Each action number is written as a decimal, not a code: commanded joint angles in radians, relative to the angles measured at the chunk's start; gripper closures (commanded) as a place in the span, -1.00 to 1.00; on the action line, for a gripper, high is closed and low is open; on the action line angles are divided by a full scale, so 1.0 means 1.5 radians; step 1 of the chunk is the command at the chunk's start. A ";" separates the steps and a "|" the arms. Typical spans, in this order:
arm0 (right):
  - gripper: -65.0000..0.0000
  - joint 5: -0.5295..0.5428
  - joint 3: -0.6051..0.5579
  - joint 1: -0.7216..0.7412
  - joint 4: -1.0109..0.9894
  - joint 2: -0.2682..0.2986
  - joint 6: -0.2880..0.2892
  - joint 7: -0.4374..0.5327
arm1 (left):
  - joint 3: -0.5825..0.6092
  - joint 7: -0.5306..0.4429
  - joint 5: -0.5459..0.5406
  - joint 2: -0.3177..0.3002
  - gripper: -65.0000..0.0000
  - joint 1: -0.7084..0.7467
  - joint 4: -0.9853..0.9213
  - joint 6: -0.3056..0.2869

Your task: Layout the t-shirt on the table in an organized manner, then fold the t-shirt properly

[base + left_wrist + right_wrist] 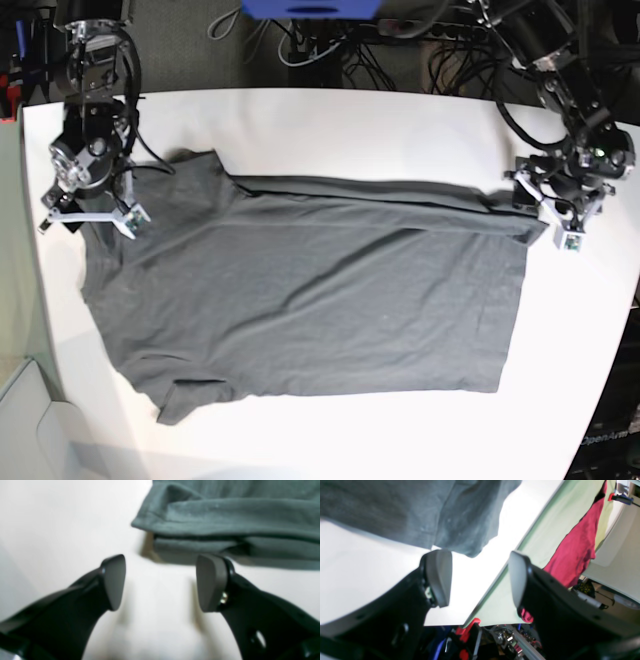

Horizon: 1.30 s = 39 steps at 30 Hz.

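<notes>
The dark grey t-shirt [310, 290] lies spread mostly flat across the white table [350, 120], with a fold along its far edge and some wrinkles. My left gripper [556, 222] is open and empty just off the shirt's right end. In the left wrist view the gripper [161, 580] is just above bare table, short of a layered fabric edge [225, 517]. My right gripper [90, 220] is open and empty at the shirt's left end. In the right wrist view the gripper [480, 577] is beside a sleeve [460, 525] near the table's edge.
Beyond the table's left edge hang a pale green cloth [545, 542] and a red garment [577, 550]. Cables and a blue object [310, 8] lie behind the far edge. Bare table [400, 430] lies around the shirt.
</notes>
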 commanded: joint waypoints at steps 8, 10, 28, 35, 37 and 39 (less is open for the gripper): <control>-0.12 -0.006 0.004 -0.005 0.008 0.006 -0.003 0.001 | 0.001 -0.068 -0.006 -0.008 -0.32 -0.027 -0.068 0.001; -0.12 -0.006 0.003 -0.008 0.008 0.006 -0.003 0.001 | 0.001 -0.075 -0.006 -0.007 -0.32 -0.027 -0.073 0.001; -0.13 -0.006 0.005 -0.026 0.008 0.006 -0.003 -0.003 | 0.002 -0.090 -0.002 -0.012 0.45 -0.047 -0.144 0.001; -0.13 -0.005 0.004 -0.036 0.008 0.000 -0.003 -0.003 | -0.002 -0.088 -0.001 -0.022 1.00 -0.045 -0.141 0.001; -0.13 -0.005 0.001 -0.038 0.008 -0.009 -0.003 0.002 | -0.002 -0.088 -0.003 -0.033 0.99 -0.045 -0.145 0.001; -0.13 -0.004 0.000 -0.039 0.007 -0.023 -0.003 0.002 | -0.002 -0.088 -0.004 -0.034 0.98 -0.045 -0.145 0.001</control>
